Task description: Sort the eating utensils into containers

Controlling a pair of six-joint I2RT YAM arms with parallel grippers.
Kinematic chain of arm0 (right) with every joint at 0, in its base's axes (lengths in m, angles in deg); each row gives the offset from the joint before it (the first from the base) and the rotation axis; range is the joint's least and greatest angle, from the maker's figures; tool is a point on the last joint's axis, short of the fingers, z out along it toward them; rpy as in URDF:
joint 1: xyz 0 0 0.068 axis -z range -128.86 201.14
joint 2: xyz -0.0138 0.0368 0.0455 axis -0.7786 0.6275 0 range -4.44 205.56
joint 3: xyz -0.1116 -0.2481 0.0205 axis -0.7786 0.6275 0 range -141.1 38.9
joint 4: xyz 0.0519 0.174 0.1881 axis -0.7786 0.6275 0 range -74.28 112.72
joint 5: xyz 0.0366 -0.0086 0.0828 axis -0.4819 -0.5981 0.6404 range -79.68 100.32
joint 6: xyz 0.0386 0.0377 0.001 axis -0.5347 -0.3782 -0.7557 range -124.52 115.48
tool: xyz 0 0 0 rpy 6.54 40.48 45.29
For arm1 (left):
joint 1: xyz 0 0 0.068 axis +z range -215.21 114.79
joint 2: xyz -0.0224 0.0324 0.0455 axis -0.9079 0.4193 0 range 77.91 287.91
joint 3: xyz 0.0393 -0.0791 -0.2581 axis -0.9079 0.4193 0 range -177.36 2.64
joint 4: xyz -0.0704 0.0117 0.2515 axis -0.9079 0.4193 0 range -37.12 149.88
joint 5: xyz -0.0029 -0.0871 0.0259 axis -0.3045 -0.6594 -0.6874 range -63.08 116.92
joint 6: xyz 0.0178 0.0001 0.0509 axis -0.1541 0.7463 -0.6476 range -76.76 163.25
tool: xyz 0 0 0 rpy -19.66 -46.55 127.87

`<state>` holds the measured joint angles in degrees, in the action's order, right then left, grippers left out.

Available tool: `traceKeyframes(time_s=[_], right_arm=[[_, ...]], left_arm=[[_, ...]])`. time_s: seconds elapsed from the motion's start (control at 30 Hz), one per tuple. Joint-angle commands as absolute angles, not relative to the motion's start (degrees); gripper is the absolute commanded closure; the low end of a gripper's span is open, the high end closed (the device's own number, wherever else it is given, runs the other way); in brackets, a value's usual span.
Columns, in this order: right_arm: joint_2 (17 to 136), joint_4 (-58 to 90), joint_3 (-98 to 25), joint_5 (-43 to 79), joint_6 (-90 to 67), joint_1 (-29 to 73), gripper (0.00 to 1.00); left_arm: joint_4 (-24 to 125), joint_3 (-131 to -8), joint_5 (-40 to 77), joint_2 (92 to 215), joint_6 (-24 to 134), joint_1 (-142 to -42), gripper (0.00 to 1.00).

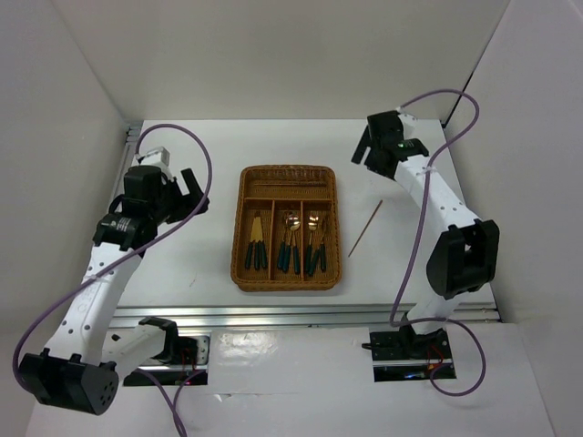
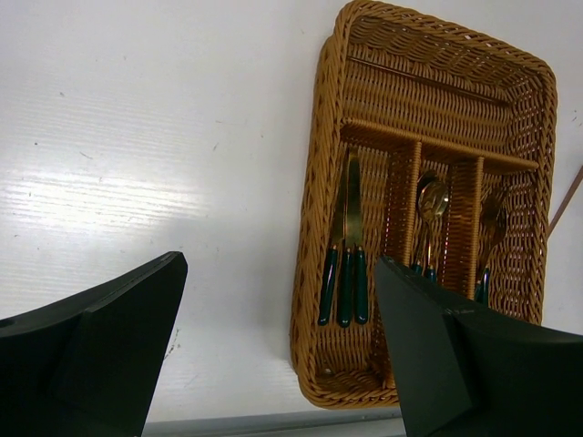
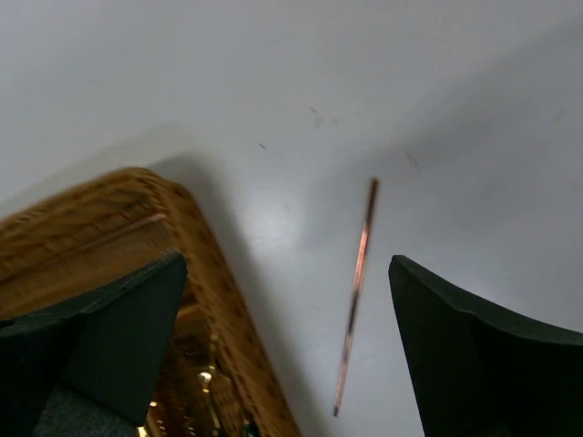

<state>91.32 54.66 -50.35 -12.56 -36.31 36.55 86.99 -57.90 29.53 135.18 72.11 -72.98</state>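
The wicker tray (image 1: 242, 228) lies mid-table. Its left long section holds knives (image 1: 257, 244), the middle one spoons (image 1: 290, 241), the right one forks (image 1: 315, 244). A chopstick (image 1: 290, 187) lies in the crosswise section at the far end. One chopstick (image 1: 365, 228) lies loose on the table right of the tray; it also shows in the right wrist view (image 3: 355, 291). My left gripper (image 1: 195, 193) is open and empty, left of the tray (image 2: 314, 228), knives (image 2: 346, 246) in its view. My right gripper (image 1: 363, 150) is open and empty, above the table beyond the tray's (image 3: 219, 273) far right corner.
White walls close in the table on the left, back and right. A metal rail (image 1: 319, 314) runs along the near edge. Purple cables (image 1: 187, 146) loop over both arms.
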Motion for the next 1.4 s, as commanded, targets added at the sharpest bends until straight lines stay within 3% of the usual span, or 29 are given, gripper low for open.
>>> traceKeyframes(time_s=[0.0,0.23,0.63,0.87,1.37], right_arm=[[88.1,59.5,-46.3,-10.8,-37.8,39.6,0.00],[86.0,53.2,-36.6,-8.0,-39.1,41.6,0.12],[90.7,45.8,-30.4,-6.9,-41.9,42.1,0.22],[94.1,43.2,-28.8,-5.8,-41.3,42.1,0.33],[98.7,40.9,-28.2,-6.9,-41.3,42.6,0.38]], left_arm=[[83.7,-57.7,28.2,136.1,72.2,-73.2,0.01],[82.7,-57.7,28.8,137.8,72.2,-73.2,0.01],[83.2,-58.2,29.9,138.8,72.2,-73.2,0.00],[83.2,-58.2,29.4,139.3,72.2,-73.2,0.00],[83.2,-58.7,29.9,141.0,72.2,-73.2,0.00]])
